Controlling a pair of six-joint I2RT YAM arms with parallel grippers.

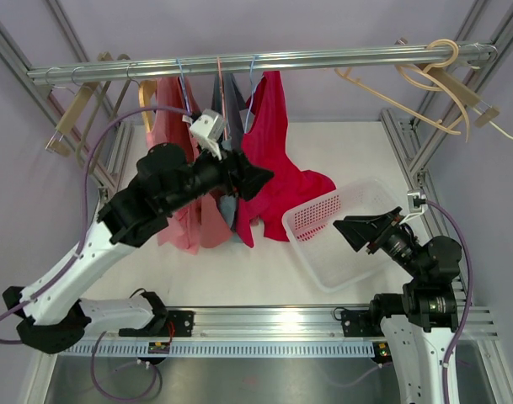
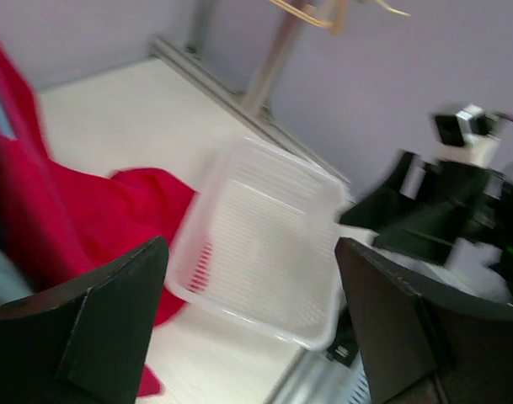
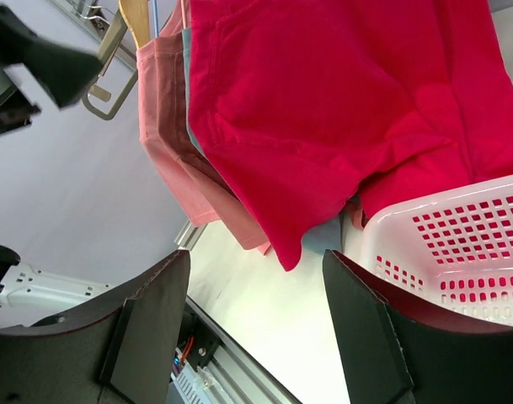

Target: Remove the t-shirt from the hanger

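A crimson t-shirt (image 1: 277, 160) hangs from a blue hanger (image 1: 253, 80) on the metal rail (image 1: 256, 61), its lower part trailing onto the table beside the basket. It also shows in the right wrist view (image 3: 323, 109) and the left wrist view (image 2: 79, 219). My left gripper (image 1: 258, 179) is open and empty, in front of the crimson shirt's left side at mid height. My right gripper (image 1: 355, 231) is open and empty, low at the right, over the basket's right part, pointing at the shirts.
Pink (image 1: 173, 160) and grey (image 1: 227, 151) garments hang left of the crimson shirt. A white plastic basket (image 1: 340, 240) lies on the table at the right. Empty wooden hangers (image 1: 433, 71) hang at the rail's right end, others (image 1: 79, 105) at its left.
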